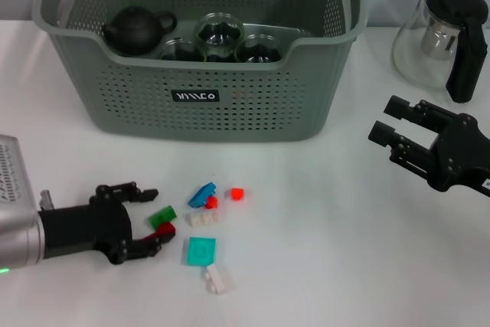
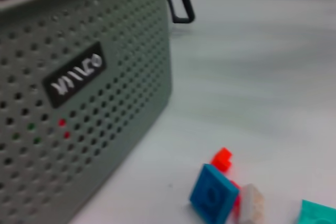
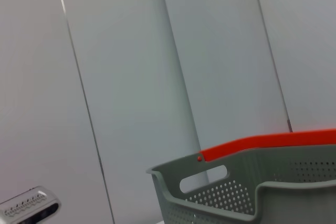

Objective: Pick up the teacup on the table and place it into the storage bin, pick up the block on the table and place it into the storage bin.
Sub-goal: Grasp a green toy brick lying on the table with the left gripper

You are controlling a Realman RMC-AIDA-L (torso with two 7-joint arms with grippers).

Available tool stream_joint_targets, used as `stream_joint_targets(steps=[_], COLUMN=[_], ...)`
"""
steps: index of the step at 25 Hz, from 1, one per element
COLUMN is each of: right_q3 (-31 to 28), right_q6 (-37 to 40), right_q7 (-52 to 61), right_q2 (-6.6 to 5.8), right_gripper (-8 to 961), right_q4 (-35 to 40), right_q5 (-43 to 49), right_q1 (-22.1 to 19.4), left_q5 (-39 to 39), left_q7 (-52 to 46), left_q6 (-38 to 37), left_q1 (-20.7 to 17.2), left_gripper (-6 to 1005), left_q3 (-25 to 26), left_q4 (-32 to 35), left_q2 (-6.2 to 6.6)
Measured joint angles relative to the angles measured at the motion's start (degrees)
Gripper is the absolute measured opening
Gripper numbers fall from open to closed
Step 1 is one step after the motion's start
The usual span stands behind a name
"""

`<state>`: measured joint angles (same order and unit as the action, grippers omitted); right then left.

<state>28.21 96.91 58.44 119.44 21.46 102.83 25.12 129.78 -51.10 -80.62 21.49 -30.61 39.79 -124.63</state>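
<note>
Left tool (image 1: 145, 220), jaws open around a green block (image 1: 162, 216) and red block (image 1: 164, 229) near the table's front edge, risks gripping both; right tool (image 1: 402, 139) hangs open beside the storage bin (image 1: 230, 89).

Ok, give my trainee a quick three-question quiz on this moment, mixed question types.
1. True or false: the left gripper is open around the small green and red plastic blocks.
2. What sits inside the grey-green perforated plastic storage bin? A) dark teapot and glass teacups B) blocks C) nothing
3. Which object stands beyond the right gripper?

Key: 1 true. 2 A. 3 the glass jug with a black handle.
</note>
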Motion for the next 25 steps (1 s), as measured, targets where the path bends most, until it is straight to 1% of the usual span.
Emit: stream_joint_targets(steps=[6, 11, 15, 20, 25], right_q3=[0.0, 0.0, 0.0, 0.0, 0.0], right_q6=[0.1, 0.2, 0.2, 0.2, 0.1], right_q7=[0.0, 0.0, 0.0, 0.0, 0.0], right_q2=[0.0, 0.0, 0.0, 0.0, 0.0], right_gripper=[577, 577, 577, 577, 577], right_q4=[0.0, 0.1, 0.2, 0.2, 0.0], right_q5=[0.0, 0.0, 0.0, 0.0, 0.0], right_q1=[0.1, 0.0, 0.1, 0.5, 0.5], left_q5=[-0.8, -1.0, -1.4, -2.0, -3.1], left_q7=[0.1, 0.1, 1.2, 2.2, 3.8], left_q6=[0.4, -2.2, -3.5, -2.3, -1.9], left_q1=[0.2, -0.6, -1.9, -2.0, -2.0], left_gripper=[720, 720, 720, 721, 721], left_q3=[0.4, 0.9, 2.9, 4.0, 7.5], left_q4=[0.6, 0.9, 1.3, 1.0, 0.9], left_q2=[0.15, 0.17, 0.06, 0.01, 0.16])
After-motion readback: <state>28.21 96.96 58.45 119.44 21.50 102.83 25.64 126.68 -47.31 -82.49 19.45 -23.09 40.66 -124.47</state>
